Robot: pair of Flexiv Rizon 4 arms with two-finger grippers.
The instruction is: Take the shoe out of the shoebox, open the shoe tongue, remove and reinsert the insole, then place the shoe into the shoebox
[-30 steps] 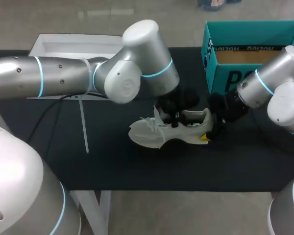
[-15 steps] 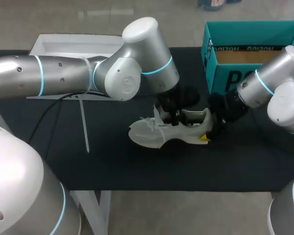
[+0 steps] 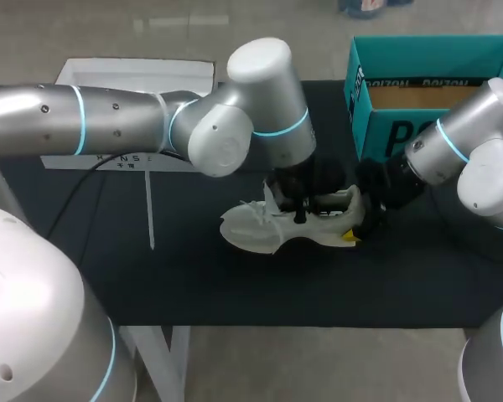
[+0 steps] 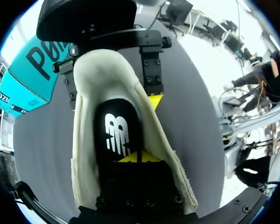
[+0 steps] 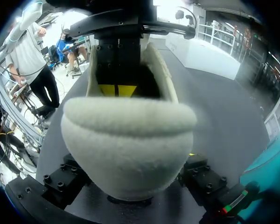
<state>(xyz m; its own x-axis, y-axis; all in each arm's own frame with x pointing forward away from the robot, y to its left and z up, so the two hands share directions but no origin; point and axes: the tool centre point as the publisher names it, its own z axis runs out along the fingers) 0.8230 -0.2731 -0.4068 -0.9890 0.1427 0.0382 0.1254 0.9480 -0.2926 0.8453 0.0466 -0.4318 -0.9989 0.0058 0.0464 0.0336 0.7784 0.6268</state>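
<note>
Black table [image 3: 193,285], teal shoebox [image 3: 384,127], shoe [image 3: 251,231] outside

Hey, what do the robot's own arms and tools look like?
The left arm and right arm are smooth silver-grey tubes with rounded, bulbous joints, each ringed by thin glowing cyan bands; small dark screw dots speckle the left one. The left tool and right tool are black, blocky, bolted assemblies ending in bright yellow tips.
</note>
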